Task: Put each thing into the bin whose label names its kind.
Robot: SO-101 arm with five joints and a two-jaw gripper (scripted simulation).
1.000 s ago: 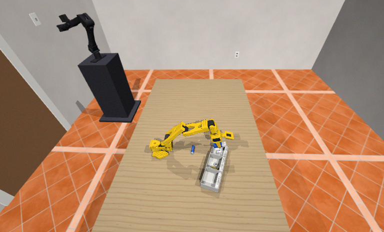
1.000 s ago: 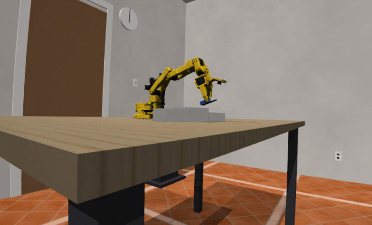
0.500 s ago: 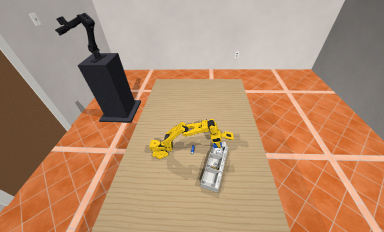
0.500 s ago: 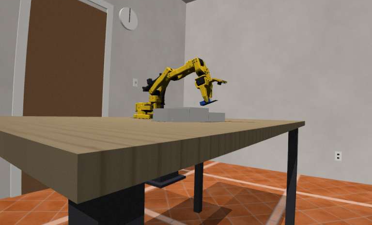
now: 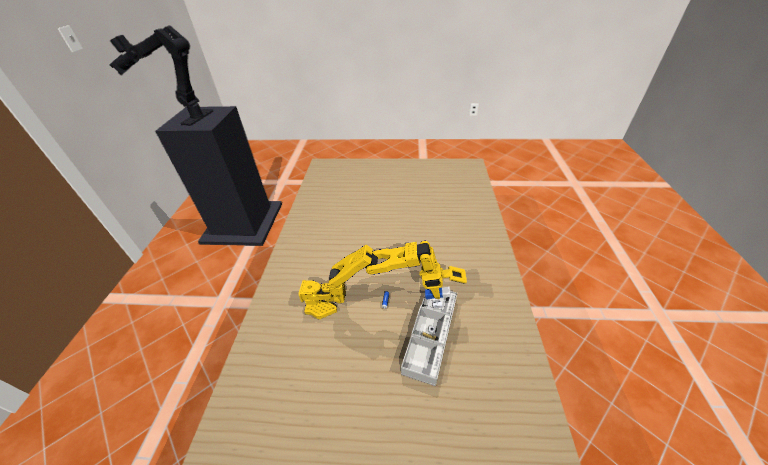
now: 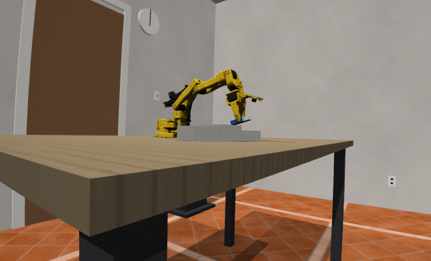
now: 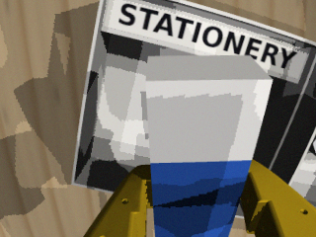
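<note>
Yellow tool (image 7: 197,224) pinches a flat blue and white block (image 7: 197,165) in the air, right above the grey bin marked STATIONERY (image 7: 106,46) on the wooden bench (image 5: 362,205).

a plain room in a home or office, bare of furnishing: orange tiled floor (image 5: 623,239), pale grey walls (image 5: 396,58), a brown door (image 6: 73,64) in a white frame, a round wall clock (image 6: 148,21), a light switch (image 5: 70,38) and a power outlet (image 5: 473,108). a long wooden table (image 5: 368,415) fills the middle, and a black pedestal (image 5: 215,171) carrying a dark arm stands beside it.
</note>
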